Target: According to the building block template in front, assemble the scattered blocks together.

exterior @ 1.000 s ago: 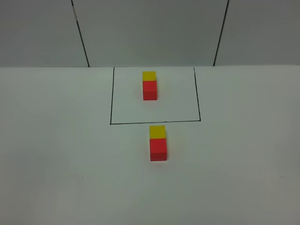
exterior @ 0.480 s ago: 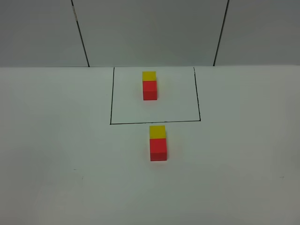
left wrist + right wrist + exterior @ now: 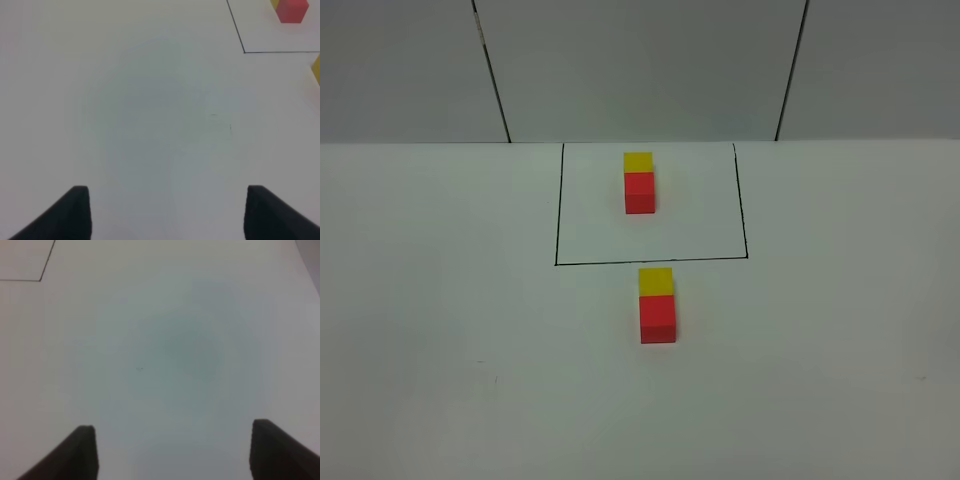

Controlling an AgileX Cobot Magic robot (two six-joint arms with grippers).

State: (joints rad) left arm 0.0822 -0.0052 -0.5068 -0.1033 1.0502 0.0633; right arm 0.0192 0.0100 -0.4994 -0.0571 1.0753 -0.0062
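Note:
The template is a black-outlined rectangle [image 3: 557, 220] holding a small yellow cube [image 3: 638, 162] joined to a red cube [image 3: 639, 192]. In front of it, outside the outline, the loose yellow block [image 3: 656, 281] touches the far side of the loose red block [image 3: 658, 319]. Neither gripper shows in the exterior high view. My left gripper [image 3: 167, 212] is open and empty over bare table; the template's red cube [image 3: 291, 10] and an edge of the loose yellow block [image 3: 316, 67] show in its view. My right gripper [image 3: 172, 450] is open and empty over bare table.
The white table [image 3: 440, 300] meets a grey panelled wall [image 3: 640, 60] at the back. A corner of the black outline [image 3: 42, 272] shows in the right wrist view.

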